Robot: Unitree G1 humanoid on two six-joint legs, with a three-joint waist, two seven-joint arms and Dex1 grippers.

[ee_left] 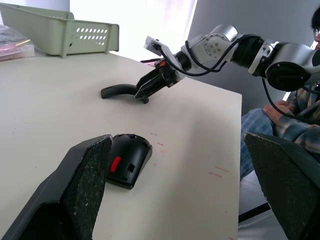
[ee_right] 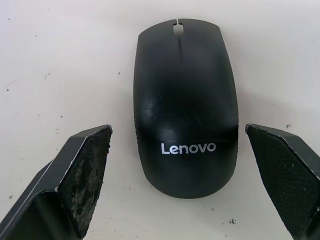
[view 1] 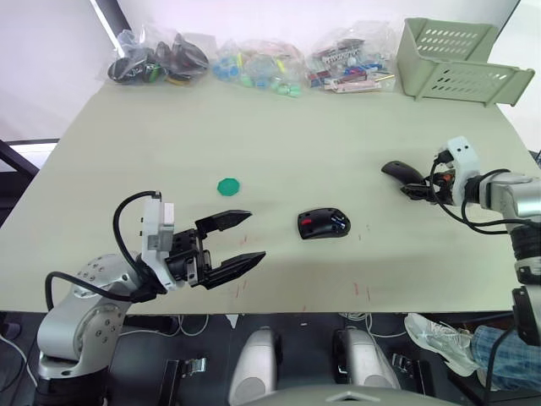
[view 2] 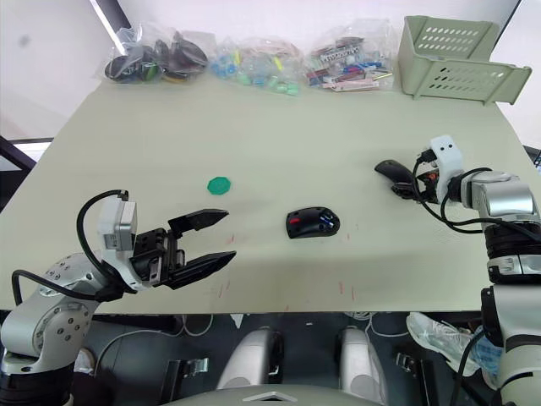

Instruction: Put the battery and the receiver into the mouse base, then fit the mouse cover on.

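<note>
The mouse base [view 1: 324, 223] lies at the middle of the table, its compartment open, showing a red patch and the blue battery [view 1: 339, 224] inside. I cannot make out the receiver. The mouse cover [ee_right: 184, 100], a glossy black shell with white lettering, rests on the table to the right. My right gripper [view 1: 417, 186] is open with one finger on either side of the cover's rear end, not gripping it. My left gripper [view 1: 254, 235] hovers open over the table to the left of the base, nothing between its fingers.
A green disc [view 1: 229, 186] lies left of centre. Clear bags of small parts [view 1: 254, 63] line the far edge, and a pale green basket [view 1: 456, 63] stands at the far right corner. A seated person [ee_left: 300, 120] is beyond the table's right side.
</note>
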